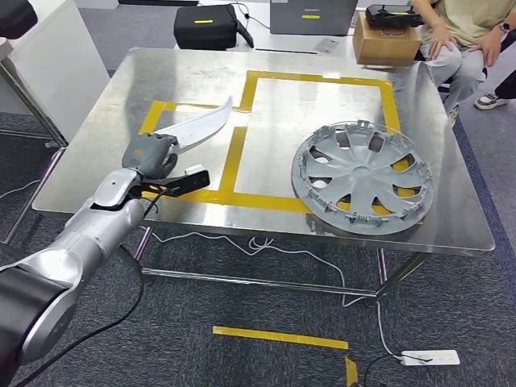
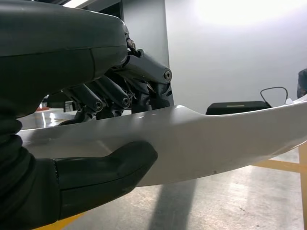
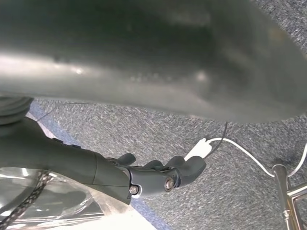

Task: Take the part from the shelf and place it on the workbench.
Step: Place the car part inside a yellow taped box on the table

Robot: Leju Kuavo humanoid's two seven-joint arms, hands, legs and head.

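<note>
Your left arm fills the near corner of the head view, and its hand [image 1: 149, 155] grasps one end of the trim [image 1: 197, 127], a long curved silver part. You hold it by the end so the rest reaches out over the table [image 1: 182, 68], above the yellow tape [image 1: 316, 79]; whether it touches the metal yet, you cannot tell here. A hubcap [image 1: 363, 176] lies well apart on the far side of the tape frame and does not block the drop. A person [image 1: 468, 40] sits beyond the table's far corner, near a cardboard box [image 1: 384, 42]; a black bag [image 1: 205, 26] sits behind the table.

From the left wrist, you see the thumb [image 2: 105, 167] under the trim [image 2: 217, 139] and the dark fingers [image 2: 145, 72] curled over its top edge: a firm clamp, and the part looks just clear of the tabletop, so I judge it not yet set down.

From the right wrist, your right hand [image 3: 159, 175] hangs over grey carpet, fingers curled in on nothing, beside a white cable [image 3: 242, 148] and a table leg [image 3: 286, 191].
</note>
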